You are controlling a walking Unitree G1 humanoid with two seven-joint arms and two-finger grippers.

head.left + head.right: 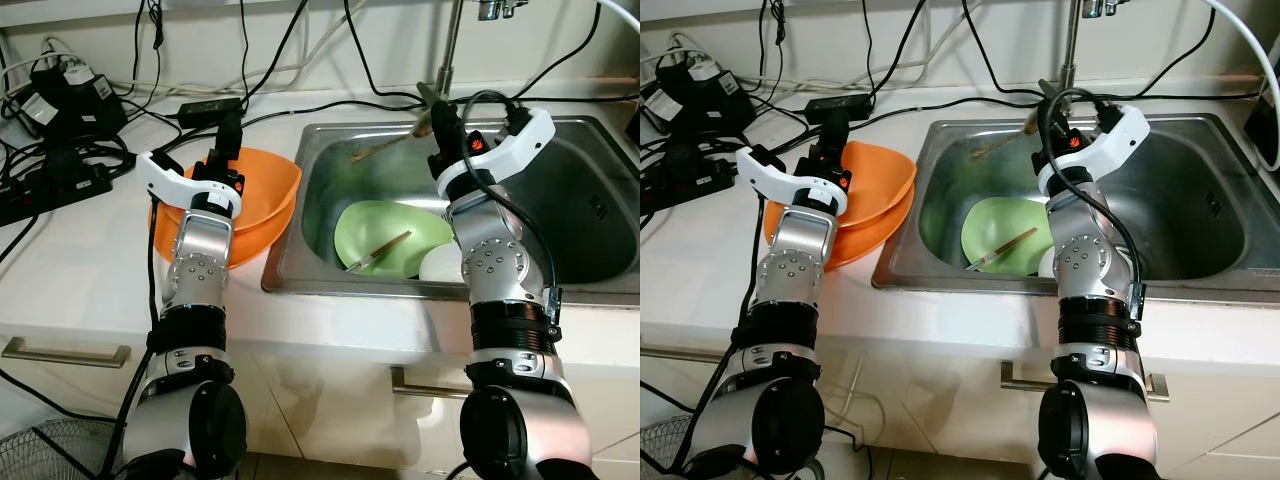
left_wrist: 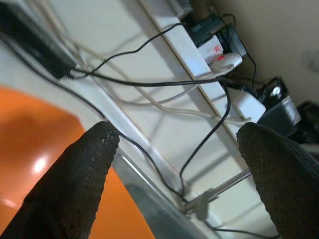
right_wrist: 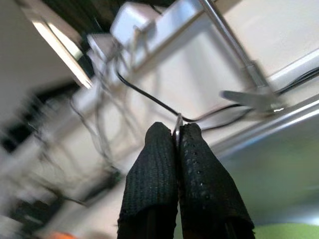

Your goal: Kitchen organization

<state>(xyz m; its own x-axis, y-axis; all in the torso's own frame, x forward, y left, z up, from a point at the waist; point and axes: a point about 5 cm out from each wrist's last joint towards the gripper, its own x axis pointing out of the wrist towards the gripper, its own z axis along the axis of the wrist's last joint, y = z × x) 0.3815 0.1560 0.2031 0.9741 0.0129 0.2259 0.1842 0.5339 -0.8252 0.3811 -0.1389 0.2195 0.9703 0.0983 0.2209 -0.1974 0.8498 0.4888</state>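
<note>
Step in hand: a spoon with a thin handle is being lifted out over the back left of the sink (image 1: 320, 190) by the right gripper (image 1: 440, 112).
Right fingers (image 3: 159, 164): they are being pressed together on the spoon, and a thin sliver of it is being shown between them in the right wrist view.
Left gripper (image 1: 230, 135): it is being held over the back rim of the orange bowls (image 1: 265, 190), just left of the sink, with the fingers (image 2: 84, 174) spread and nothing between them.
Doing it well: the pinch is probably best being kept firm, since a spoon is likely to swivel. The long end is best being steered clear of the tap (image 1: 447, 50) behind the sink.
Where to set it: this is not being shown. The bench (image 1: 80, 270) left of the sink is being crowded by cables at the back.
Orange bowls: two are being counted, stacked, touching the sink's left edge.
Green bowl (image 1: 385, 225): one is being counted, lying in the sink's front left.
White dish (image 1: 440, 265): one is being counted, at the sink's front, partly hidden by the right arm.
Spoon: one is being held.
Chopsticks: at least one is being left across the green bowl. Whether that one is a pair cannot be told.
</note>
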